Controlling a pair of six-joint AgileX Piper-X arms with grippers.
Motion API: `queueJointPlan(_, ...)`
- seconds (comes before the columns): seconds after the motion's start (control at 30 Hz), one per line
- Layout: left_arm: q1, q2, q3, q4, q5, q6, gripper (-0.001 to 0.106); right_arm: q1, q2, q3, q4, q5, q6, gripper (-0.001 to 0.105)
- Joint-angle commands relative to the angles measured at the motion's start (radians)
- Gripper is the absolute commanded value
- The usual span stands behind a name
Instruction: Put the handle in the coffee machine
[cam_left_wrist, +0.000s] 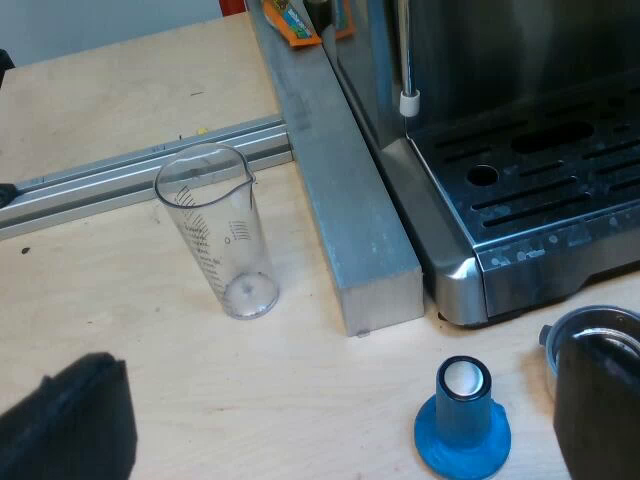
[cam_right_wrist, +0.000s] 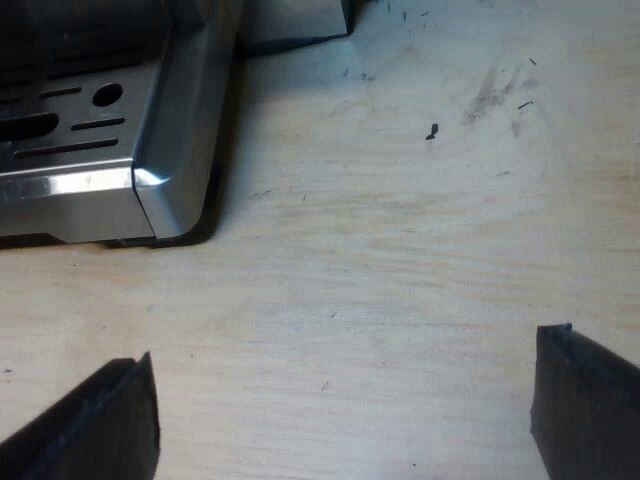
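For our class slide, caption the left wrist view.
Measuring glass, blue tamper and metal holder on the table by the espresso machine.

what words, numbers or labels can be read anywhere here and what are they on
Nothing here can be quoted; no text is legible.
measuring glass: printed scale lines with small figures beside them, too small to read.
orange packet by the espresso machine: coloured print, too blurred to read.
espresso machine: no brand or label on the parts in view.
blue tamper: no marking seen.

Tamper (cam_left_wrist: 462, 425) stands before the espresso machine (cam_left_wrist: 520, 200).
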Motion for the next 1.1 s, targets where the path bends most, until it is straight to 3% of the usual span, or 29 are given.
queueJointPlan(0.03, -0.006, -0.139, -0.002, -0.013, -0.016, -0.008, 0.085, -0.005, -0.045, -0.004, 0.0, -0.003, 0.001, 0.077)
queueJointPlan(0.37, -0.006, -0.139, -0.002, -0.013, -0.016, -0.01, 0.085, -0.005, -0.045, -0.004, 0.0, -0.003, 0.016, 0.077)
queueJointPlan(0.57, -0.036, -0.108, -0.004, -0.01, 0.045, -0.086, 0.085, -0.002, -0.01, -0.01, 0.005, -0.003, 0.044, 0.077)
queueJointPlan(0.67, -0.067, -0.072, -0.019, 0.01, 0.064, -0.086, 0.085, -0.002, 0.011, -0.019, 0.016, -0.003, 0.044, 0.077)
queueJointPlan(0.93, -0.192, 0.077, -0.117, 0.027, 0.083, -0.073, 0.085, 0.01, 0.196, -0.157, 0.097, -0.003, 0.044, 0.077)
queueJointPlan(1.1, -0.267, 0.155, -0.164, 0.027, 0.107, -0.05, 0.085, 0.104, 0.287, -0.25, 0.18, -0.002, -0.008, 0.077)
